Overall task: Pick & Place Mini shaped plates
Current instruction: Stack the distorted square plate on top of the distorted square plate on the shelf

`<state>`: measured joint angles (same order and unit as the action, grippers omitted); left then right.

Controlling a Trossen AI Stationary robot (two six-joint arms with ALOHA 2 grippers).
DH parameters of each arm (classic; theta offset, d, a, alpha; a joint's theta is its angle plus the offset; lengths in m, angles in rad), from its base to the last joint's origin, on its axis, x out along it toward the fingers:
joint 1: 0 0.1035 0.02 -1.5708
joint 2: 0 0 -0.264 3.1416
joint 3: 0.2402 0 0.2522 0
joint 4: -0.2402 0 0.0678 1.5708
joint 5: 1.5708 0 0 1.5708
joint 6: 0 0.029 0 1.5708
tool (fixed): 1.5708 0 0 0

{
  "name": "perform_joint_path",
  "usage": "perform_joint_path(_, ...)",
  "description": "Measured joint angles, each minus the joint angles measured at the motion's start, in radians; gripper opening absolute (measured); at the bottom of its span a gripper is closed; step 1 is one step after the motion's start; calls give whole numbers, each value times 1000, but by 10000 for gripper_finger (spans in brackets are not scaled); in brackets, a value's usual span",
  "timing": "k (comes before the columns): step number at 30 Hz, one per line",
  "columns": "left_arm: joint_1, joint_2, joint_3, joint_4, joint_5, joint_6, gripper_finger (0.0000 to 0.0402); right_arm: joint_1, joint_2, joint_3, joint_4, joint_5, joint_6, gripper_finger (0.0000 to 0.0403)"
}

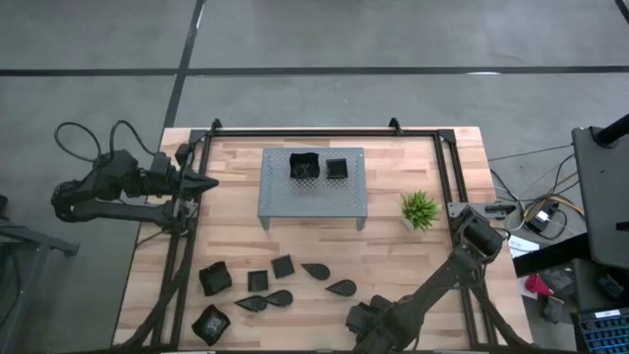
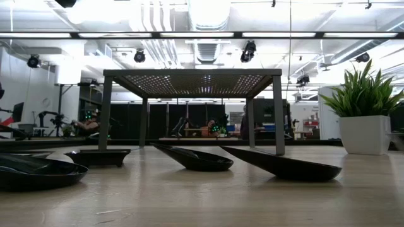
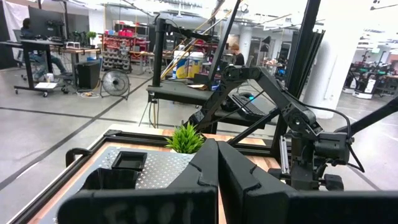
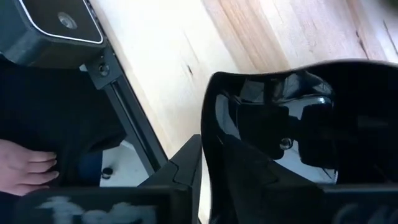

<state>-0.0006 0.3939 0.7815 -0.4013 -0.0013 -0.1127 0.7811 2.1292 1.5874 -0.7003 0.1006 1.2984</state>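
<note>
Black and glossy, a plate fills the right wrist view, its rim clamped between the right gripper's fingers. From above, that gripper sits at the table's 6 o'clock edge, the plate hidden under the arm. Loose plates lie around 7 o'clock: squares and, teardrops and. All sit apart from the gripper, the nearest teardrop just at its 11 o'clock. Two more square plates and rest on the rack near the table's centre, toward 12 o'clock. A plant stands at 3 o'clock of the rack. The left gripper, fingers pressed together and empty, waits at the table's 10 o'clock edge. A person's hand shows beyond the table edge in the right wrist view.
</note>
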Motion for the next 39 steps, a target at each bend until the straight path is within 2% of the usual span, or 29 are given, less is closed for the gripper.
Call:
perform_joint_path(9, 0, 0, 0, 0, 0, 0, 0, -2, -2, 0, -14, 10, 3, 11)
perform_joint_path(13, 0, 0, 0, 0, 0, 0, 0, -2, -3, 2, -39, 13, -1, 9)
perform_joint_path(21, 0, 0, 0, 0, 0, 0, 0, -6, -2, 82, -209, 61, -40, 8)
perform_joint_path(39, 0, 0, 0, 0, 0, 0, 0, -34, -5, 147, -285, 139, -124, 8)
